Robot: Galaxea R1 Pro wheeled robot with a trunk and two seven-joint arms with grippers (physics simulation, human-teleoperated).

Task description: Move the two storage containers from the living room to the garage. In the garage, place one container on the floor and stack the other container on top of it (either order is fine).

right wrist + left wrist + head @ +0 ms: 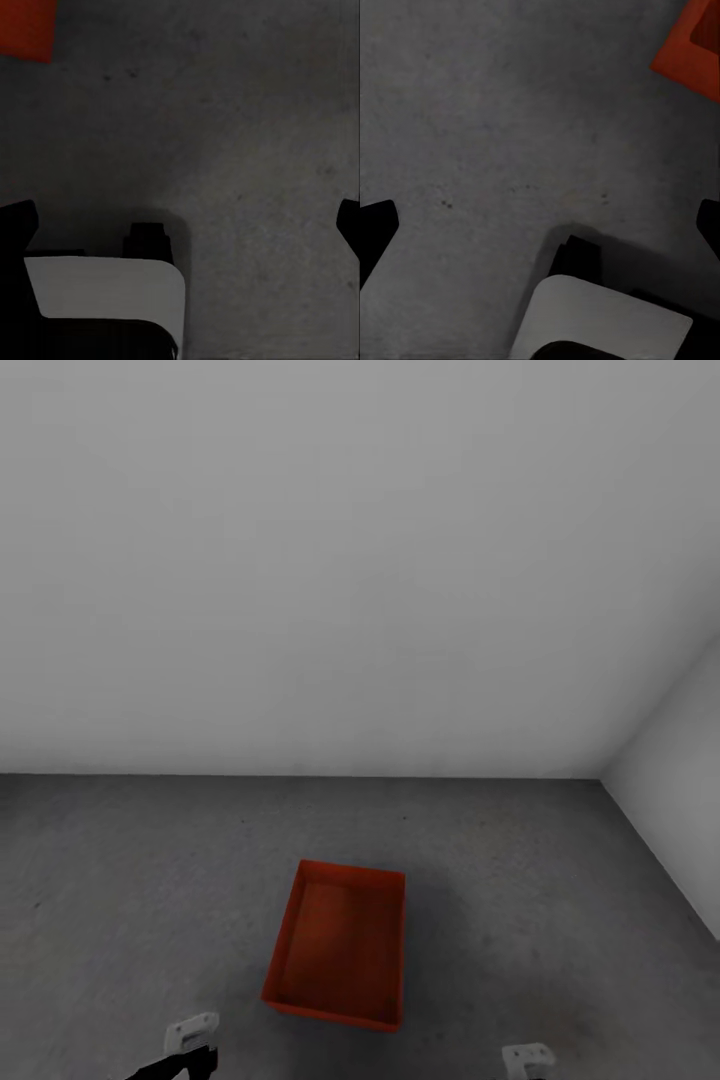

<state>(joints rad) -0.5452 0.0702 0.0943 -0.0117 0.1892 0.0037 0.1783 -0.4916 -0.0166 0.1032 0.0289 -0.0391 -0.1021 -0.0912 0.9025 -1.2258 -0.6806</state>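
While one orange-red storage container [340, 945] sits open-topped and empty on the dark grey garage floor [120, 860], it lies ahead of the robot and between its two arms, nearer the left one. A corner of it shows in the left wrist view [691, 46] and in the right wrist view [26, 26], well apart from either tool. The left gripper [540, 225] and right gripper [184, 221] both hang over bare concrete with fingers spread wide and nothing between them. Pale grey walls [360, 560] meet in a corner beyond the box. Judging from this, the first box looks placed, and the second is yet to be brought. To do that well, the robot should note this box's position, leave it undisturbed, and later lower the second one squarely on its rim.
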